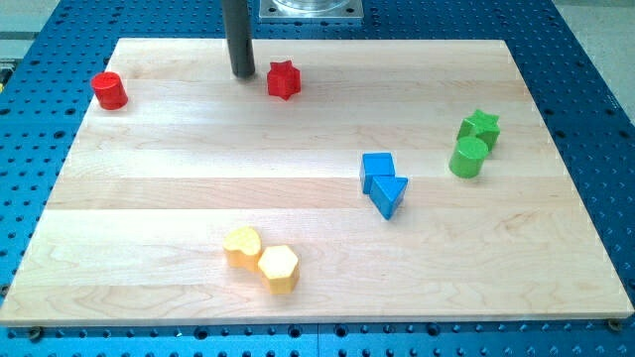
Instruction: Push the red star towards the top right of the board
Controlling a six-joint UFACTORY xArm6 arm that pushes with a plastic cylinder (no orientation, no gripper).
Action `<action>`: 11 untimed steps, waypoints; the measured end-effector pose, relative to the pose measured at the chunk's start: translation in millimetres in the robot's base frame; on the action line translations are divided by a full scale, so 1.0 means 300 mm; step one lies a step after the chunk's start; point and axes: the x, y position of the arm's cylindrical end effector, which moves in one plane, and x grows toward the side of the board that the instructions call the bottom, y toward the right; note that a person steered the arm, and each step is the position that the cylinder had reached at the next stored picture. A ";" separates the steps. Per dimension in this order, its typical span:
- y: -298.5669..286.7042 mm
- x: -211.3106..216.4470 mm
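The red star (284,80) lies near the view's top, a little left of the board's middle. My tip (243,74) stands on the board just to the star's left, a small gap apart. The dark rod rises from it to the view's top edge. The board's top right corner (496,48) is far to the star's right.
A red cylinder (109,90) sits at the top left. A blue cube (377,169) and a blue triangle (389,194) touch right of centre. A green star (480,126) and a green cylinder (468,157) sit at the right. A yellow rounded block (242,246) and a yellow hexagon (279,268) lie near the bottom.
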 end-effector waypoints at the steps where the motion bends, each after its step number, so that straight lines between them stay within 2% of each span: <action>1: 0.164 0.063; 2: 0.378 0.063; 3: 0.486 0.063; 4: 0.345 0.119; 5: 0.422 0.201; 7: 0.860 0.031; 8: 0.831 0.039; 9: 0.693 0.047; 10: 0.668 0.004; 11: 0.759 -0.085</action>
